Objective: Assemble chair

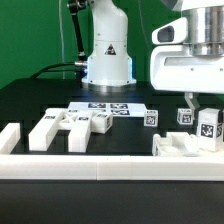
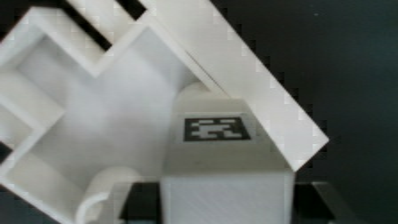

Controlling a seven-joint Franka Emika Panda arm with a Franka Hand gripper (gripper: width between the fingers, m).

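Over black table (image 1: 28, 102), gripper (image 1: 199, 120) hangs above chair parts (image 1: 178, 147).

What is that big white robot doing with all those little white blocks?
The robot arm is putting a chair together from white plastic pieces. Its gripper is low over a tagged block at the exterior view's right, just above a bigger white piece. It is squeezing the block. Other loose pieces lie at the exterior view's left, in front of the marker board, so plenty seems left to do.
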